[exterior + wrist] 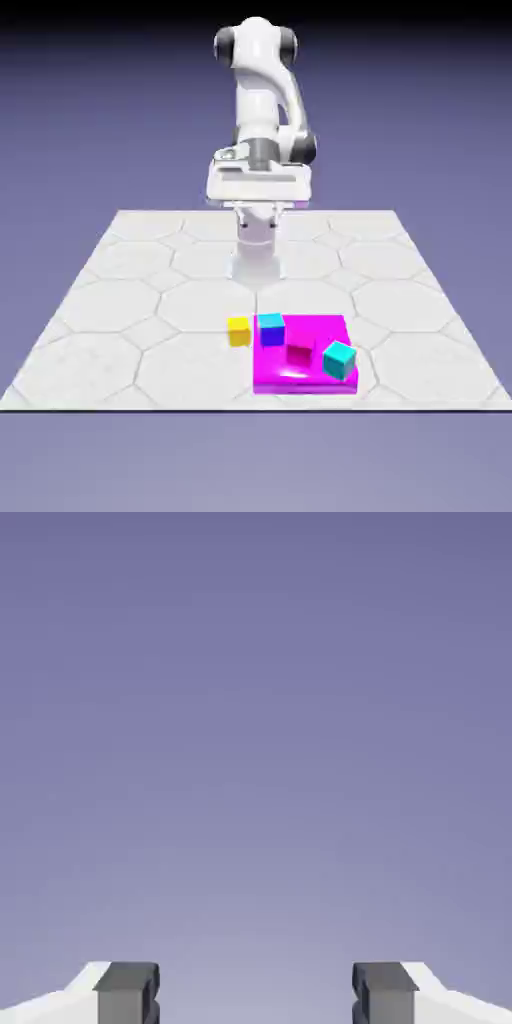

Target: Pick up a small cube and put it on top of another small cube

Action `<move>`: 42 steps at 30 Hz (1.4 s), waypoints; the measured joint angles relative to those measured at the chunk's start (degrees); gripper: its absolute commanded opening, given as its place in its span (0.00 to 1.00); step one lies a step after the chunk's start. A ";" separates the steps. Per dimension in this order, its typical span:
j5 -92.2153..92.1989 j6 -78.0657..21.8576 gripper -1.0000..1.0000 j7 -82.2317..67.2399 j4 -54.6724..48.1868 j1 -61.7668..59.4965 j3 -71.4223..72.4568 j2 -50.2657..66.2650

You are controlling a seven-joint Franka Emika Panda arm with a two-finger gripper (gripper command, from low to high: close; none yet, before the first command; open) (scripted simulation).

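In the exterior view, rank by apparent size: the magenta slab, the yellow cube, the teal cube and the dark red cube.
1. The flat magenta slab, clearly largest.
2. The small teal cube, slightly larger-looking, though it sits nearest the camera, so that is unsure.
3. The small plain yellow cube and the small dark red cube look alike; no ranking between them.

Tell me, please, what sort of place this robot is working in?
A rendered simulation tabletop, it seems: a white hexagon-tiled table, a flat magenta slab, plain coloured cubes such as the yellow cube, and a featureless blue-violet backdrop.
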State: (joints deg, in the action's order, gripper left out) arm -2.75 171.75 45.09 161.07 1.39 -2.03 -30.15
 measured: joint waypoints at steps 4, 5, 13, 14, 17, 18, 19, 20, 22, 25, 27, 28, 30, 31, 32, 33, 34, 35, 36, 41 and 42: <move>-9.11 -7.48 0.50 8.72 0.21 2.33 -6.73 8.31; -11.39 -9.36 0.50 10.90 0.27 2.91 -8.41 10.38; -29.61 -24.33 0.50 28.35 0.69 7.16 -21.88 27.00; -31.88 -26.18 0.50 30.51 0.74 8.21 -23.55 29.06; -34.58 -25.80 0.50 28.91 0.34 7.13 -22.75 30.84; -37.07 -25.23 0.50 27.08 -0.06 8.26 -21.78 32.43; -39.56 -24.67 0.50 25.26 -0.47 7.71 -20.82 34.02; -42.05 -24.11 0.50 23.44 -0.88 7.59 -19.85 35.61; -47.03 -22.98 0.50 19.80 -1.69 7.23 -17.92 38.79; -54.50 -21.28 0.50 14.34 -2.91 6.75 -15.03 43.56; -56.34 -20.86 0.00 13.00 -3.21 6.63 -14.32 44.74; -56.36 -20.86 0.00 12.98 -3.21 6.63 -14.31 44.74; -51.40 -21.98 0.00 16.60 -2.40 6.95 -16.23 41.56; -48.92 -22.54 0.00 18.41 -1.99 7.11 -17.20 39.97; -46.44 -23.10 0.00 20.23 -1.59 7.27 -18.16 38.38; -43.95 -23.67 0.00 22.05 -1.18 7.43 -19.12 36.79; -41.47 -24.23 0.00 23.87 -0.77 7.59 -20.08 35.20; -38.98 -24.79 0.00 25.68 -0.37 7.50 -21.04 33.61; -36.49 -25.35 0.00 27.50 0.04 7.67 -21.97 32.02; -30.95 -28.34 0.00 32.01 -3.40 9.22 -22.95 28.32; -30.13 -29.64 0.00 32.45 -5.48 9.02 -21.62 28.85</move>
State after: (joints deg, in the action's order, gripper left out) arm -32.88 142.11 77.53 155.59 10.41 -23.65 -1.31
